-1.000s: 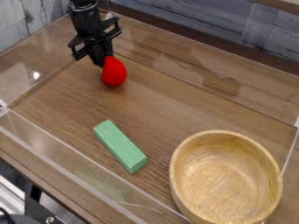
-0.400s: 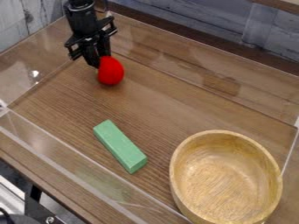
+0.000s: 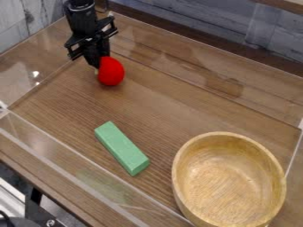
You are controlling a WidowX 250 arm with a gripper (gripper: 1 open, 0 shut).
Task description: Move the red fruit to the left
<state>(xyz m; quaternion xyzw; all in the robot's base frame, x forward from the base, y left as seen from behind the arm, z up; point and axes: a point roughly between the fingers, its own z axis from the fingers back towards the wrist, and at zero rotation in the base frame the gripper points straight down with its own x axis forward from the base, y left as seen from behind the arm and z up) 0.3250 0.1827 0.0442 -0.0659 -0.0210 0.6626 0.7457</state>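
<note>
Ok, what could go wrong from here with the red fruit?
The pincer is right at the top end of the red fruit, so moving off might nudge or drag it. I can't tell whether it still grips.

The fruit looks rounded and lies on the bare tabletop with nothing beside it to stop it, so a knock could roll it.

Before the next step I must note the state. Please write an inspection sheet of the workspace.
Surface: brown wooden table, nothing spilled seen
Job's things: red fruit lying at the gripper's tip; whether held, cannot tell
Clutter: green block; wooden bowl, nothing seen inside
Gripper: black, low over the table; opening not clear
Cables: dark ones at the lower left corner
Surroundings: pale wall behind the table
</note>
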